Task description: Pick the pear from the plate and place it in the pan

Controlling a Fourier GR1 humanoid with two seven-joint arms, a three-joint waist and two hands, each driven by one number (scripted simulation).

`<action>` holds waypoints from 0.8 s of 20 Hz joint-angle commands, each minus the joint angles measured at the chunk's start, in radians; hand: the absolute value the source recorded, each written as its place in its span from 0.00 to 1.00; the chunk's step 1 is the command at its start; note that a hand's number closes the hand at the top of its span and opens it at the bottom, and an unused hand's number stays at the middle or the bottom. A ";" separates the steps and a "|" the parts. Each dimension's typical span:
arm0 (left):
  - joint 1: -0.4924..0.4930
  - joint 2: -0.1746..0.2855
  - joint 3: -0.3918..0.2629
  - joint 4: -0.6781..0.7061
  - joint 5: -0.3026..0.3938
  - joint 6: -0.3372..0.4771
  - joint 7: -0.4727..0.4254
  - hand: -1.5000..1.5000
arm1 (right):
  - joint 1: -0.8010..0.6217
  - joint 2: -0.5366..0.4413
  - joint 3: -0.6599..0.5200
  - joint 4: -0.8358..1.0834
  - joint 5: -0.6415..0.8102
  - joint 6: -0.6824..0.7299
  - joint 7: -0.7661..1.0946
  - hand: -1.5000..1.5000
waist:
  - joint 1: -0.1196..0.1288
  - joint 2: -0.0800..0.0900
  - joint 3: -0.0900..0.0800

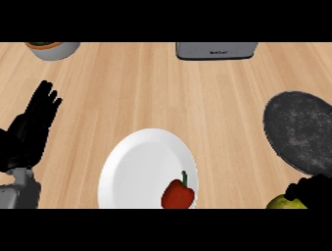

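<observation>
A yellow-green pear shows at the lower right edge, off the white plate, with my right hand curled round it and hiding most of it. The dark round pan lies on the counter just above that hand, at the right. A red bell pepper rests on the plate's lower part. My left hand stands open at the left edge, fingers up, away from the plate.
A grey toaster-like appliance sits at the top centre. A grey pot with orange contents stands at the top left. Bare wooden counter stretches between the plate and the far objects.
</observation>
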 commanded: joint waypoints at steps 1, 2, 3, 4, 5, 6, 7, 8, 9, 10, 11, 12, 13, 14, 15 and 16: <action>0.007 0.001 0.000 0.011 -0.006 -0.005 -0.014 0.50 | 0.007 0.018 -0.146 -0.103 -0.251 0.022 0.025 1.00 | 0.016 0.006 0.001; 0.002 -0.020 -0.024 0.013 -0.018 0.003 -0.015 0.50 | 0.014 0.029 -0.168 -0.040 -0.252 0.001 -0.006 1.00 | 0.016 0.006 0.001; 0.017 -0.008 -0.003 0.000 -0.009 0.006 -0.004 0.50 | 0.056 0.013 -0.202 -0.055 -0.291 -0.010 -0.032 1.00 | 0.007 0.003 0.002; -0.047 0.008 0.001 -0.008 -0.005 0.010 0.039 0.50 | -0.018 0.031 -0.233 -0.024 -0.338 0.012 -0.028 1.00 | 0.019 0.008 0.002; -0.028 -0.012 -0.012 0.005 -0.006 0.009 0.023 0.50 | -0.021 0.047 -0.255 0.029 -0.345 -0.007 -0.056 1.00 | 0.021 0.007 0.002; -0.019 -0.006 -0.018 0.006 -0.010 -0.005 0.003 0.50 | -0.034 0.048 -0.288 0.066 -0.389 -0.006 -0.083 1.00 | 0.023 0.008 0.002; -0.004 -0.016 -0.024 0.020 -0.010 -0.012 -0.022 0.50 | -0.097 0.032 -0.357 0.108 -0.464 0.021 -0.095 1.00 | 0.033 0.011 0.001; -0.039 -0.003 -0.023 0.013 -0.008 -0.007 0.036 0.50 | -0.113 0.005 -0.420 0.155 -0.537 0.036 -0.142 1.00 | 0.029 0.010 0.002; -0.004 -0.007 -0.016 0.032 -0.018 -0.013 -0.037 0.50 | -0.100 0.014 -0.461 0.210 -0.582 0.015 -0.200 1.00 | 0.025 0.008 0.002; -0.033 -0.007 0.000 0.050 -0.003 -0.008 -0.022 0.50 | -0.129 0.018 -0.489 0.296 -0.610 0.022 -0.240 1.00 | 0.029 0.009 0.002; -0.025 -0.030 -0.050 0.015 -0.040 0.010 -0.002 0.50 | -0.157 0.039 -0.485 0.396 -0.607 0.010 -0.281 1.00 | 0.038 0.010 0.003; -0.070 0.011 0.003 0.021 0.001 -0.007 0.036 0.50 | -0.164 0.007 -0.553 0.415 -0.694 0.045 -0.332 1.00 | 0.031 0.008 0.003; -0.050 -0.013 -0.014 0.060 -0.015 -0.007 -0.020 0.50 | -0.209 0.013 -0.537 0.533 -0.685 0.049 -0.394 1.00 | 0.042 0.012 0.002; -0.040 0.022 0.029 0.051 0.034 -0.046 -0.012 0.50 | -0.200 0.026 -0.538 0.577 -0.685 0.045 -0.468 1.00 | 0.041 0.010 0.002; -0.094 0.016 -0.007 0.020 0.003 -0.017 0.052 0.50 | -0.263 0.006 -0.532 0.693 -0.669 0.057 -0.511 1.00 | 0.055 0.013 0.003; -0.085 -0.017 -0.032 0.063 -0.021 -0.010 -0.005 0.50 | -0.314 0.012 -0.512 0.752 -0.663 0.076 -0.544 1.00 | 0.052 0.014 0.002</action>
